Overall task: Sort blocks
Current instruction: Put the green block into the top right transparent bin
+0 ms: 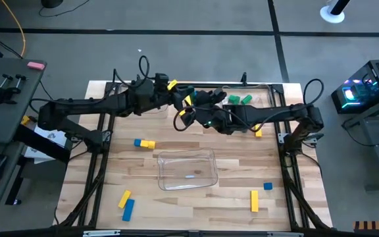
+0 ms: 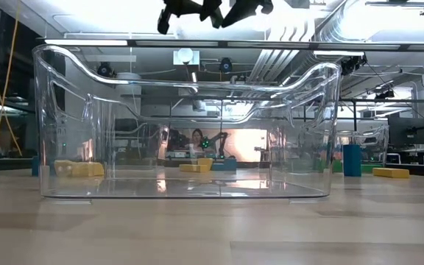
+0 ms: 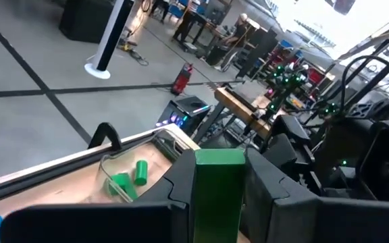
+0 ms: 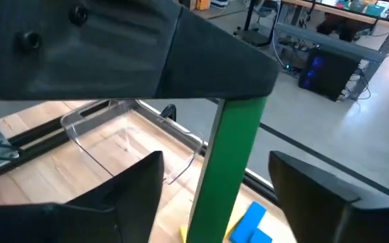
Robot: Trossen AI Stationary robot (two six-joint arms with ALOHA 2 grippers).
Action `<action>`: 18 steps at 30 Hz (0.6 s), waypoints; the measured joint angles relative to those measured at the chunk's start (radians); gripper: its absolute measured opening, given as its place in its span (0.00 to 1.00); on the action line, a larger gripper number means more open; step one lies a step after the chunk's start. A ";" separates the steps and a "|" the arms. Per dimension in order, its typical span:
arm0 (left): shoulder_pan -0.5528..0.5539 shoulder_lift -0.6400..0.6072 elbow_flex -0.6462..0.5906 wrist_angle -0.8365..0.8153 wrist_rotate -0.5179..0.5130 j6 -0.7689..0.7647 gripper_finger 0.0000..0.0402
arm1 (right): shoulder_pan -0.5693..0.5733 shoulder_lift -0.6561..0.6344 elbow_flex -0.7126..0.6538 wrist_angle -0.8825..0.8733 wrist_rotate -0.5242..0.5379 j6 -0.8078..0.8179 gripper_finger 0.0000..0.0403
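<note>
A green bar block (image 3: 218, 192) is up in the air over the far middle of the table, with my left gripper (image 3: 218, 169) shut on it. My right gripper (image 4: 228, 192) meets it there, open. Its two fingers (image 4: 137, 196) stand on either side of the same green bar (image 4: 231, 155), apart from it. In the high view the left gripper (image 1: 188, 100) and the right gripper (image 1: 200, 112) sit tip to tip. Several green blocks (image 1: 239, 99) lie in the clear bin at the far right (image 1: 262, 89). Yellow and blue blocks (image 1: 145, 143) lie loose on the table. My left gripper pinches one end of the green bar (image 3: 218, 209) between its two fingers (image 3: 181, 196). The bar's free end (image 3: 218, 158) reaches out beyond the fingertips. The bar is lifted clear of the table.
An empty clear bin (image 1: 186, 169) stands at the table's middle and fills the low view (image 2: 186, 125). Loose blocks lie near the front left (image 1: 126, 204) and front right (image 1: 254, 201), with a blue one (image 1: 267, 187) and a yellow one (image 1: 258, 133) toward the right.
</note>
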 joint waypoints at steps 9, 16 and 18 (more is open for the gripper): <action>0.000 -0.002 0.000 -0.008 -0.017 0.007 0.13 | 0.000 -0.002 -0.002 -0.001 0.005 0.025 0.11; 0.000 -0.005 0.001 -0.003 -0.002 0.044 0.16 | 0.001 -0.002 -0.002 0.001 0.004 0.045 0.13; 0.003 -0.011 0.001 -0.008 0.012 0.076 0.20 | 0.001 -0.002 -0.002 0.005 0.003 0.043 0.13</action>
